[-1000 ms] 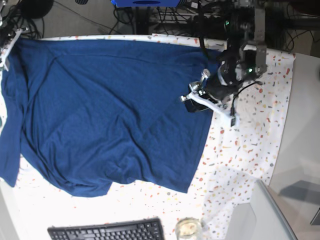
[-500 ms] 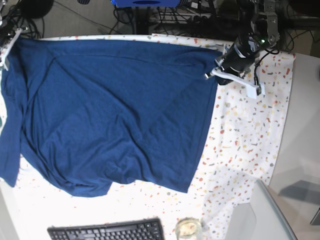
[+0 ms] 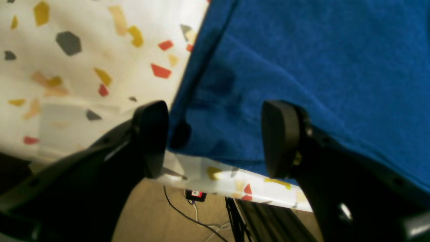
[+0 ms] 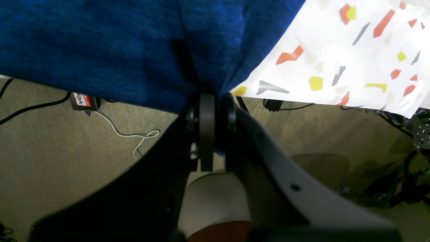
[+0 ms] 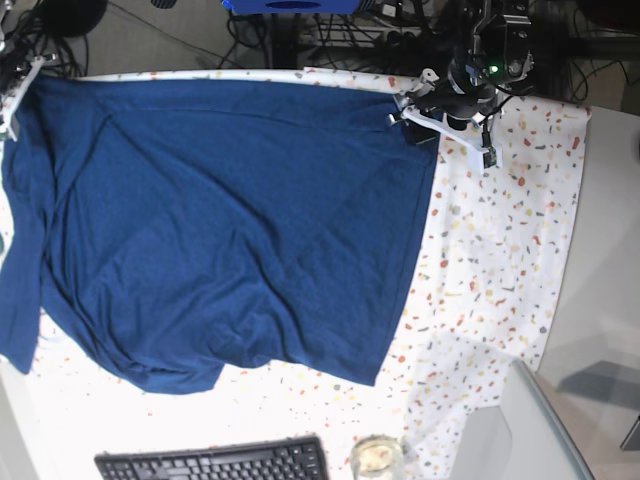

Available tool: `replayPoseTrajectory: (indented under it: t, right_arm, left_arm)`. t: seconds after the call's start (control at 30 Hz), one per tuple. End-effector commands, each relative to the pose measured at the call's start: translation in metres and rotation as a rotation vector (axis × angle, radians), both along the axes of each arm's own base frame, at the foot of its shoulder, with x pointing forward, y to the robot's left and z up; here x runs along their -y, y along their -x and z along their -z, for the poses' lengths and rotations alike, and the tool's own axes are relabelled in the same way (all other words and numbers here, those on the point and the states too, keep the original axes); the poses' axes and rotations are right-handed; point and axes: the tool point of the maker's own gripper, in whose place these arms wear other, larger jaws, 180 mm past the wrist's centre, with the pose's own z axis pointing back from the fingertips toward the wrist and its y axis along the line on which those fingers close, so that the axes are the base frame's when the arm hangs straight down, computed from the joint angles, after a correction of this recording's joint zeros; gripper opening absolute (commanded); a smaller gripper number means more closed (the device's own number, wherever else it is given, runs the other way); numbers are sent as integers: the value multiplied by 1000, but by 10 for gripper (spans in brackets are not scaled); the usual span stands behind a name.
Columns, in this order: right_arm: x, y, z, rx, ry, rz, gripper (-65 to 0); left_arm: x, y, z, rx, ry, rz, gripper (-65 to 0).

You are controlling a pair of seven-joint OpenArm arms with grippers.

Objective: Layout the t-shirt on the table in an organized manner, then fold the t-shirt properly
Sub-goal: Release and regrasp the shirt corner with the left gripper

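Note:
The navy t-shirt (image 5: 220, 220) lies spread over the speckled table (image 5: 500, 260), with wrinkles and a folded-under patch near its front edge. My left gripper (image 5: 418, 118) hovers at the shirt's far right corner. In the left wrist view this gripper (image 3: 215, 139) is open, and the t-shirt (image 3: 302, 67) corner rests loose on the table (image 3: 67, 67) between the fingers (image 3: 151, 137). My right gripper (image 4: 208, 101) is shut on the t-shirt (image 4: 100, 43) edge, which hangs past the table (image 4: 336, 50) rim. In the base view this arm is barely visible at the far left.
A black keyboard (image 5: 215, 462) and a glass jar (image 5: 377, 457) sit at the front edge. A plain grey surface (image 5: 605, 250) borders the cloth on the right. Cables and stands crowd the floor behind the table (image 5: 300, 30).
My left gripper moved from over the shirt back to its far right corner and opened wider. The right gripper has kept its hold.

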Motion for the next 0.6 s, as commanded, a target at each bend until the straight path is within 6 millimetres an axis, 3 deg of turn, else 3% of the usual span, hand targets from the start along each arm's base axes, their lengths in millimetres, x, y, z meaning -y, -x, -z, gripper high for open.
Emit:
replayPoseTrajectory:
  t: [0.0, 0.2, 0.37, 0.57]
  right_arm:
    - [11, -3, -8, 7, 33, -8, -650]
    - [11, -2, -8, 6, 32, -7, -650]
    - [11, -3, -8, 8, 32, -7, -650]
    - [11, -4, -8, 9, 32, -7, -650]
  left_arm:
    - [1, -8, -7, 37, -2, 4, -232]
    - [-3, -18, -7, 47, -39, 20, -240]
    - [-2, -21, 4, 23, -30, 17, -245]
    - [-1, -25, 3, 32, -26, 15, -362]
